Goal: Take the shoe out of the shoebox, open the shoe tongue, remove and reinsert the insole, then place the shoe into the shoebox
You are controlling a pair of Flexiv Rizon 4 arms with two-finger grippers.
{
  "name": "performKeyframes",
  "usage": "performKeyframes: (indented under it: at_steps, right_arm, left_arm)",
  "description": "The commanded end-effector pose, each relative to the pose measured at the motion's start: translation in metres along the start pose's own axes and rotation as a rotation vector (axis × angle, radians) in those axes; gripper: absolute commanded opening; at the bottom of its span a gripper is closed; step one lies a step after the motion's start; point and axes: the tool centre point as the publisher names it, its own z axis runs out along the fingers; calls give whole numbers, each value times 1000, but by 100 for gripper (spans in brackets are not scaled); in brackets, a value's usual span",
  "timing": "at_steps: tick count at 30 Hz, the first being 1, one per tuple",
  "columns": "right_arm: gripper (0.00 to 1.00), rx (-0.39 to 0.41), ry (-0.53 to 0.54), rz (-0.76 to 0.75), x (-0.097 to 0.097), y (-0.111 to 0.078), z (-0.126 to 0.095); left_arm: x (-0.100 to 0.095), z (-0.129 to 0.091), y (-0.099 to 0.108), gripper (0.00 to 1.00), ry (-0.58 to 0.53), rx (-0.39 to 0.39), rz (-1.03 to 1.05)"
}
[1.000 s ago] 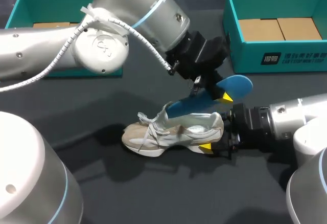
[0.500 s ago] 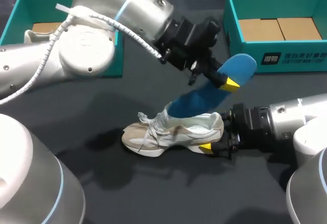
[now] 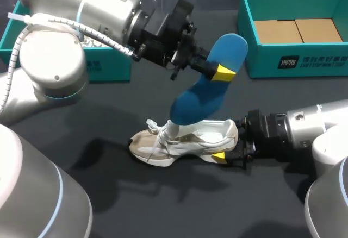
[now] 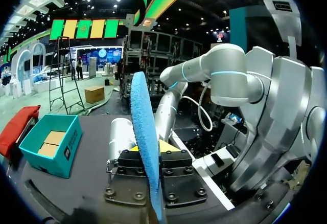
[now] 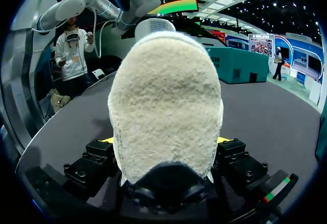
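Left gripper [image 3: 216,72] pinches the blue insole [image 3: 202,94] between its fingers, well clear above the shoe [image 3: 179,140]; right gripper [image 3: 231,143] clamps the shoe's heel.

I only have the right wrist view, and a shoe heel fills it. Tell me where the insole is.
Observer: The blue insole is up in the left hand, tilted, with its lower end well above the shoe.
Operator: Confirm that grip.
Observer: In the left wrist view the insole stands on edge in the hand, pinched from both sides.
Operator: Give me the shoe's pose.
Observer: It stands on its sole on the table, toe pointing toward the left arm's side.
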Motion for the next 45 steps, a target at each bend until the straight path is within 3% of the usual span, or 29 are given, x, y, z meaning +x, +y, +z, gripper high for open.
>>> performKeyframes:
  at_steps: [1,6,12,22,25,34,45]
  right_arm:
    - [0,4,0,0,1,1,1]
    - [0,4,0,0,1,1,1]
    - [0,4,0,0,1,1,1]
    - [0,4,0,0,1,1,1]
    - [0,4,0,0,1,1,1]
    - [0,4,0,0,1,1,1]
    - [0,4,0,0,1,1,1]
  left_arm:
    - [12,-7,-7,0,-11,63,-9]
    - [31,-27,-33,0,-16,194,-15]
    - [68,-51,-67,0,1,282,-13]
    - [68,-51,-67,0,1,282,-13]
    - [81,-51,-70,0,-38,324,-30]
    - [102,-61,-73,0,-127,336,-64]
    - [91,-68,-68,0,-96,340,-104]
